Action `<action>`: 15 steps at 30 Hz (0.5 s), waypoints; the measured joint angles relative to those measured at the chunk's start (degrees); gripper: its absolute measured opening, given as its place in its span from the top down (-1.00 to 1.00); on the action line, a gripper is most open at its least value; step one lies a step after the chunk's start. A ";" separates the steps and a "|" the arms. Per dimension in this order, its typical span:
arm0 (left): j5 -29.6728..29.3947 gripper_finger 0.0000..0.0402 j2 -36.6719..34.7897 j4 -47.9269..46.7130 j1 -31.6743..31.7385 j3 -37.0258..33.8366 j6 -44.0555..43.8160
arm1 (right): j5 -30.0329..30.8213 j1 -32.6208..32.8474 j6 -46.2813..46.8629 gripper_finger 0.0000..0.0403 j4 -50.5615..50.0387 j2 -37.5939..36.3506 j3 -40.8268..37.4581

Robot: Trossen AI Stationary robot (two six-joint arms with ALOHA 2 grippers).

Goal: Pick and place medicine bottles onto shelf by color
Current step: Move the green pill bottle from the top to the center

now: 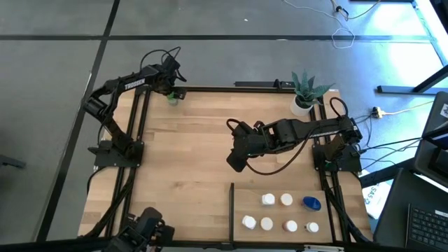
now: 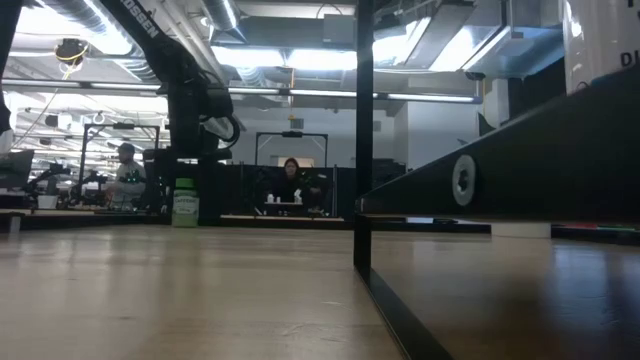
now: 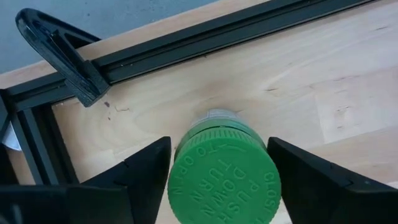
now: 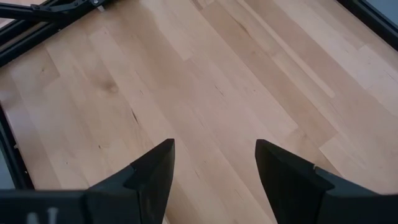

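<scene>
A green-capped medicine bottle [image 1: 171,99] stands at the table's far left corner. It also shows in the left wrist view [image 3: 224,177] and in the low view [image 2: 186,205]. My left gripper [image 1: 171,89] is over it, one finger on each side of the cap. My right gripper [image 1: 236,159] is open and empty above the middle of the table, as the right wrist view [image 4: 214,168] shows. On the shelf [image 1: 343,218] at the near right stand several white-capped bottles [image 1: 268,200] and a wider blue one [image 1: 312,204]. My left gripper has the green bottle's cap [image 3: 186,163] between its two fingers, which meet the cap's opposite sides. The fingers come from above, pointing down. The bottle stands upright with its base on the table.
A thin black divider bar [image 1: 232,210] edges the shelf on its left. A potted green plant [image 1: 304,91] stands at the far right corner. Black frame rails [image 3: 205,37] run along the table's far and side edges. People sit in the room beyond the table [image 2: 290,180].
</scene>
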 joint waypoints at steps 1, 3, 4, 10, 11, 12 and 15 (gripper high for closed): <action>0.00 -0.27 0.00 -0.03 0.00 0.00 0.19 | 0.00 0.00 0.03 -0.12 0.00 0.00 0.00; -0.03 -0.20 -0.01 -0.20 -0.26 0.00 0.34 | 0.00 0.00 0.00 -0.12 0.00 0.00 0.00; -0.10 -0.17 -0.02 -0.20 -0.41 0.00 0.42 | 0.00 0.00 -0.01 -0.12 0.00 0.00 0.00; -0.28 -0.05 -0.06 -0.88 -1.65 0.11 3.52 | 0.00 0.00 0.00 -0.12 0.00 0.00 0.00; -0.27 -0.05 -0.07 -1.06 -1.95 0.11 3.85 | 0.00 0.00 0.03 -0.12 -0.02 0.01 0.00; -0.23 -0.05 -0.09 -1.24 -2.22 0.11 4.28 | 0.00 0.00 0.05 -0.12 0.00 0.01 0.00; -0.15 -0.05 -0.15 -2.17 -3.05 0.11 4.88 | 0.00 0.00 0.00 -0.12 -0.01 0.02 0.00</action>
